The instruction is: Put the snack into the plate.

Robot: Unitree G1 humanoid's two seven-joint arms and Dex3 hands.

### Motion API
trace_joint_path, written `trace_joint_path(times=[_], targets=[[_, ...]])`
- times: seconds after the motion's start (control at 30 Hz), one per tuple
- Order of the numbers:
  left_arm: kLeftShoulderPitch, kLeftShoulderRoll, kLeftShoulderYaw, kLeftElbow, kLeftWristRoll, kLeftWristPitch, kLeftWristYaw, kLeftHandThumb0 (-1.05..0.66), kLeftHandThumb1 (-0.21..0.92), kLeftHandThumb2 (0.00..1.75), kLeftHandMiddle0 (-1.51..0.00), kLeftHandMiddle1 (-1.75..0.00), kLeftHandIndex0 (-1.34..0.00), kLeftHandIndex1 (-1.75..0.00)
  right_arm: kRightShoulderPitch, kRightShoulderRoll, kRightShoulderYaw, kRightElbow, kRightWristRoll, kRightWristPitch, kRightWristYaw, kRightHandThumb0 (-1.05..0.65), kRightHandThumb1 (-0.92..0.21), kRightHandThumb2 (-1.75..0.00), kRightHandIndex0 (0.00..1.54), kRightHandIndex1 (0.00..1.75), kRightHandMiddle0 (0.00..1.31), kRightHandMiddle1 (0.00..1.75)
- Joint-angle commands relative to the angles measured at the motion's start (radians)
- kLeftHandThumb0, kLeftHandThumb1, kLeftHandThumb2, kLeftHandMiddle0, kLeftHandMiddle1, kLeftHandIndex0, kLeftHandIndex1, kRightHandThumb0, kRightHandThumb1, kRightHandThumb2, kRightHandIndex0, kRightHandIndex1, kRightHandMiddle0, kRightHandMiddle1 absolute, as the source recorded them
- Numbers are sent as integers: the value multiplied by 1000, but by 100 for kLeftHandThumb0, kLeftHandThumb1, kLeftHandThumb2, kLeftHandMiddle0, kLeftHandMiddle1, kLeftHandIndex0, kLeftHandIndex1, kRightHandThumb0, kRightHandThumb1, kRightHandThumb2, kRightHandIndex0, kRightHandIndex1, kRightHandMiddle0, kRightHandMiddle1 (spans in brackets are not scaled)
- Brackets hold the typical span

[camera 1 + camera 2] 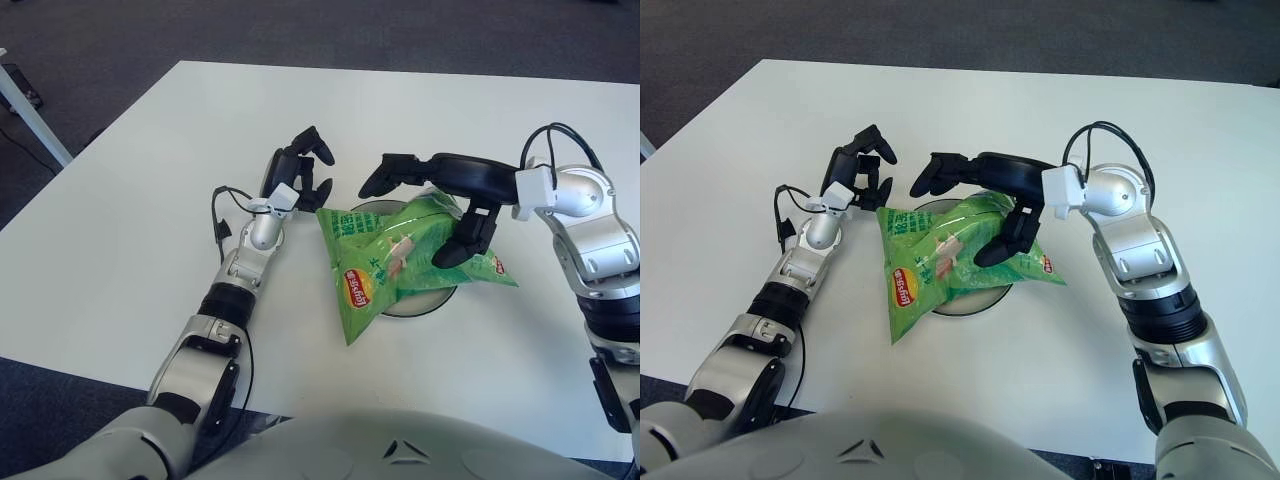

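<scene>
A green snack bag (395, 268) lies flat across a small round plate (418, 308) in the middle of the white table, its lower corner hanging past the rim toward me. My right hand (425, 208) hovers over the bag's far right part. Its fingers (385, 176) are spread out above the bag's far edge, and the thumb (462, 243) points down onto the bag's top. It holds nothing. My left hand (300, 172) stands just left of the bag's far left corner, with relaxed fingers and nothing in them.
The white table (120, 230) stretches wide to the left and far side. Dark carpet lies beyond its edges. A white table leg (30, 110) shows at the far left. Most of the plate is hidden under the bag.
</scene>
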Motion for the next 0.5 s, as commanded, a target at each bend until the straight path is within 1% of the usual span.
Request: trace_joint_path(times=[0.0,0.03,0.13,0.23,0.27,0.3,0.37,0.4,0.47], targets=[[44,-4,-10,52,-6,-11,-18,-52,23,143,-134,-175,-69,-175,-14,-40,-31,15,4,-15,11,-92,-56,-64,0,18,0,45],[43,-3,-10,54,-7,-9,-24,-52,23,142,-134,-175,-69,-175,-14,-49,-36,16,1,-17,14,-92,-57,-63,0,12,0,39],[40,0,-9,58,-10,-6,-35,-51,23,142,-133,-175,-68,-175,-17,-69,-46,19,0,-25,21,-92,-58,-62,0,4,0,31],[41,2,-6,56,-23,7,-54,-51,25,139,-133,-175,-66,-175,-7,-114,-115,33,54,-31,55,-92,-58,-62,0,1,0,29],[41,2,-4,56,-26,10,-58,-50,26,139,-133,-175,-66,-175,-3,-123,-133,36,68,-31,62,-92,-58,-62,0,1,0,30],[41,2,-3,55,-30,12,-63,-50,26,139,-132,-175,-66,-175,9,-134,-171,45,95,-34,70,-92,-58,-62,0,1,0,30],[39,2,-1,56,-35,16,-71,-50,27,138,-132,-175,-65,-175,22,-145,-214,61,123,-42,75,-92,-58,-62,2,1,0,36],[39,2,0,56,-37,17,-74,-50,27,138,-132,-175,-65,-175,25,-148,-225,66,130,-44,74,-92,-58,-62,2,1,0,37],[38,3,2,59,-41,20,-81,-50,27,137,-132,-175,-65,-175,24,-143,-225,69,123,-44,56,-93,-59,-62,3,2,0,40]])
